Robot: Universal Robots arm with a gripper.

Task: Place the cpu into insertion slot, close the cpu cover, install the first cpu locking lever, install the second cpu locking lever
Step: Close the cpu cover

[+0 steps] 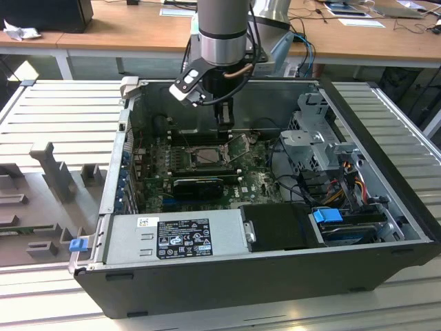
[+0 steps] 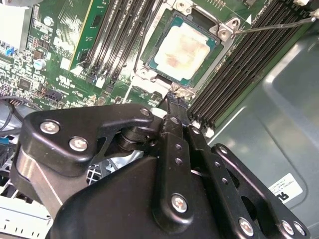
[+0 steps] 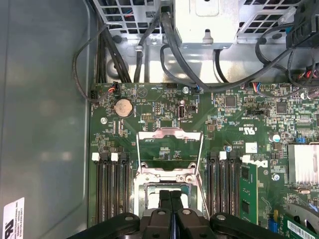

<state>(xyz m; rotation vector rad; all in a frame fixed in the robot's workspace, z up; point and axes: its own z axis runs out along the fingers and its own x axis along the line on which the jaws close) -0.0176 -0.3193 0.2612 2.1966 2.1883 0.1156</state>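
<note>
While cpu (image 2: 182, 47) lies face-up | cpu cover (image 3: 169, 133) raised open | pincer (image 2: 175, 98) closed

End effector (image 3: 171, 195) hides much of the insertion slot (image 3: 145, 193) in one wrist view only.

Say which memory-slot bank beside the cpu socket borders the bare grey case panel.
The bank nearest the coin battery; it runs along the grey panel. The other bank borders a green card.
</note>
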